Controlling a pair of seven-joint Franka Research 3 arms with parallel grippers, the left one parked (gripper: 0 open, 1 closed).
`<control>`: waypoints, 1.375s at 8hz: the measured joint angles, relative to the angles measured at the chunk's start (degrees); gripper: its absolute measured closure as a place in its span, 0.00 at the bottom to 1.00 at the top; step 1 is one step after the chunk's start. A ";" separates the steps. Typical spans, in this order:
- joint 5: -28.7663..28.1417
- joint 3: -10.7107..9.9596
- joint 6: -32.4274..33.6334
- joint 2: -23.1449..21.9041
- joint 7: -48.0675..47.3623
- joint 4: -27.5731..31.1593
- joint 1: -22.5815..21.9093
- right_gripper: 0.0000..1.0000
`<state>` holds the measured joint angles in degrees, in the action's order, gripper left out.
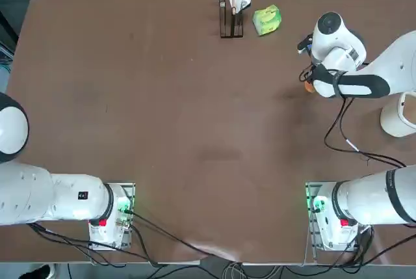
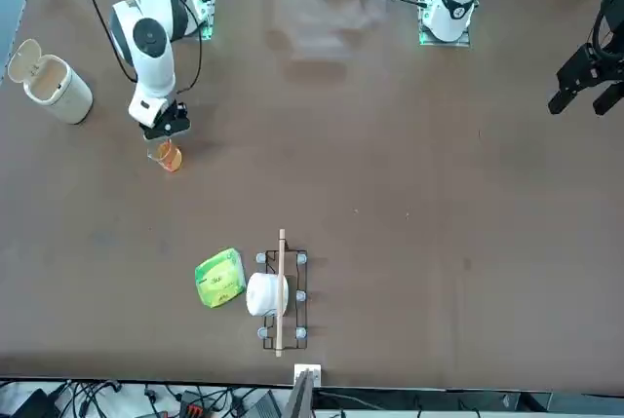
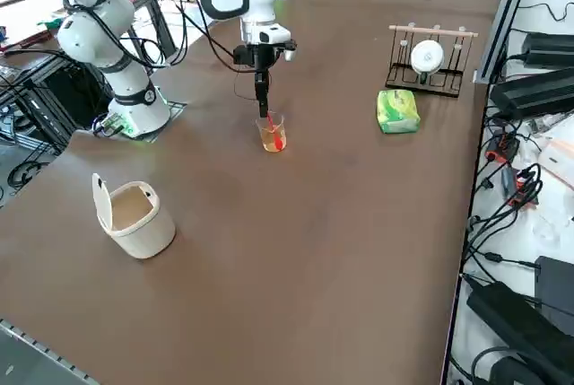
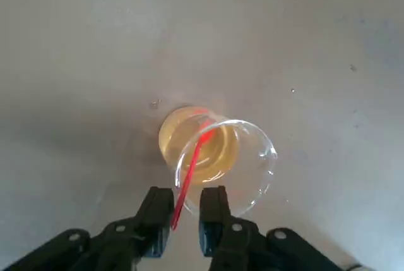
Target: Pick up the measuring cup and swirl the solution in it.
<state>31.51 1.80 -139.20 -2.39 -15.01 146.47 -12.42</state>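
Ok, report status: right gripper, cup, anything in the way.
Right gripper open, by the rim of the cup. Orange liquid inside. Red stick pokes out between the fingers, possibly in the way.

Brown table (image 1: 162, 97) bears rack (image 3: 434, 31), packet (image 3: 397, 111) and canister (image 3: 145, 232) (lid open).

Brown table (image 1: 195, 110), faintly glossy, small specks on surface. Pale glare near its robot-side edge in front view. Pale metal frame (image 3: 502, 26) along table's far side; white surface (image 3: 560, 170) beyond, strewn with black cables (image 3: 502, 214). Bluish-grey floor (image 2: 29, 9) past table edge.
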 joint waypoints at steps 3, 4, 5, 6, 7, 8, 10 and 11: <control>0.03 0.00 0.02 -0.16 -0.16 0.00 -0.01 0.75; 0.04 0.00 0.02 -0.19 -0.18 0.00 -0.02 0.79; 0.04 0.01 0.03 -0.19 -0.20 0.00 -0.04 0.82; 0.04 0.02 0.03 -0.19 -0.23 0.00 -0.06 0.85; 0.04 0.02 0.03 -0.20 -0.23 0.00 -0.09 0.89; 0.04 0.07 0.13 -0.40 -0.47 -0.01 -0.21 0.94; 0.04 0.11 0.17 -0.63 -1.10 -0.11 -0.44 0.96; 0.04 0.11 0.18 -0.58 -1.18 -0.11 -0.44 0.96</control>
<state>31.55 1.91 -139.02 -2.98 -16.19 146.36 -12.86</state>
